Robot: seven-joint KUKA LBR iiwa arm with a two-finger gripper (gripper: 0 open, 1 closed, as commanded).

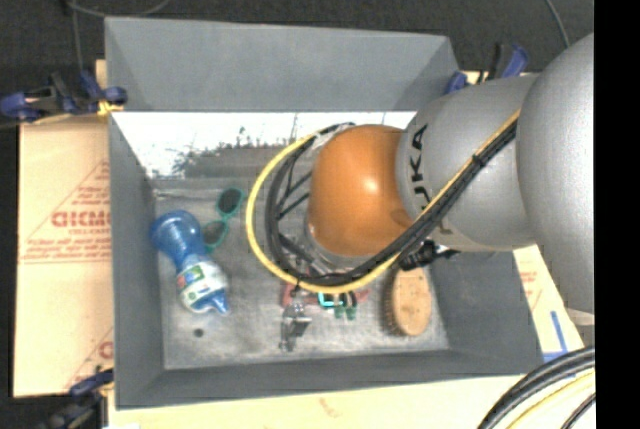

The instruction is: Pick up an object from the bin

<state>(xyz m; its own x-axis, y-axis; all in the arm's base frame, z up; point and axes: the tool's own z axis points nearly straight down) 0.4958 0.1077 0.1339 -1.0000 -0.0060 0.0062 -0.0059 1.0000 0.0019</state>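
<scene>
My gripper [293,322] reaches down below the orange cover to the bin floor at the front middle. It stands over bare floor, with nothing showing between its tips. An oval wooden brush [408,303] lies just to its right, close to the front wall. To its left a blue plastic bottle [190,263] with a white label lies on its side. A small teal looped thing [227,213] rests behind the bottle, just left of the cables.
The arm with its orange cover and looped cables hangs over the middle and right of the bin and hides the floor beneath. A small dark speck lies on the floor below the bottle.
</scene>
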